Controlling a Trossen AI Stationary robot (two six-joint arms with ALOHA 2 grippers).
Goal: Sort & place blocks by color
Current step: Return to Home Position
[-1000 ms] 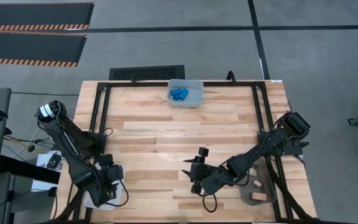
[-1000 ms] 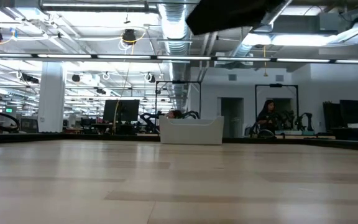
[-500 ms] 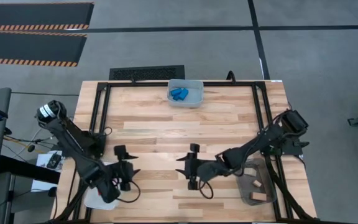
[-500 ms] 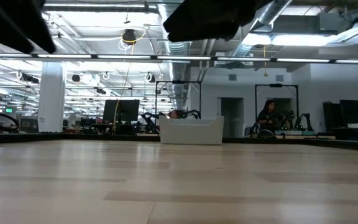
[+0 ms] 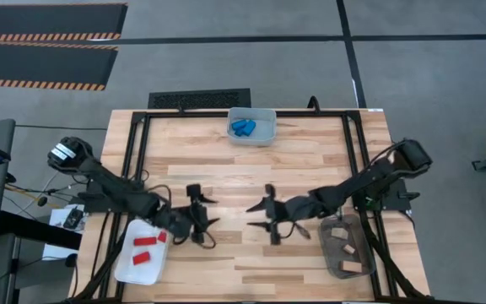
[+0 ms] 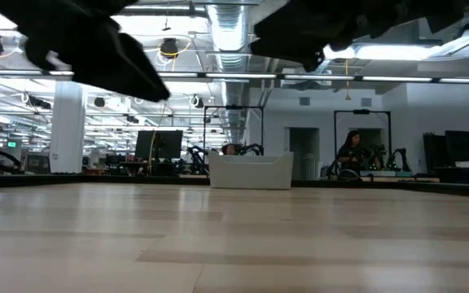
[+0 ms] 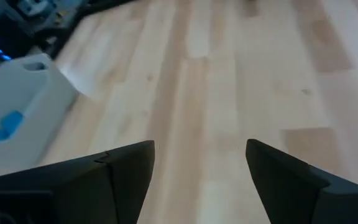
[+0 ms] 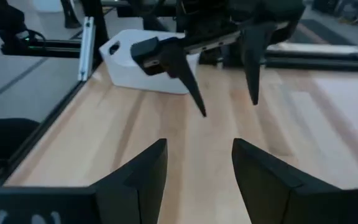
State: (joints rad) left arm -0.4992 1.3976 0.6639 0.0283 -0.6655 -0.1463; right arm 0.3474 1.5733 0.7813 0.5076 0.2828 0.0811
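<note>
High view: left pincer and right pincer point toward each other (both spread).

A robotics lab in an open industrial hall. Far beyond the left gripper and right gripper run bare ceiling ducts and strip lights over monitors, more robot arms and a person; past the table lie concrete floor and hazard-striped mats.

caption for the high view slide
Red blocks in white bin, blue blocks in clear bin, tan blocks in grey bin; left gripper and right gripper open mid-table.
</note>
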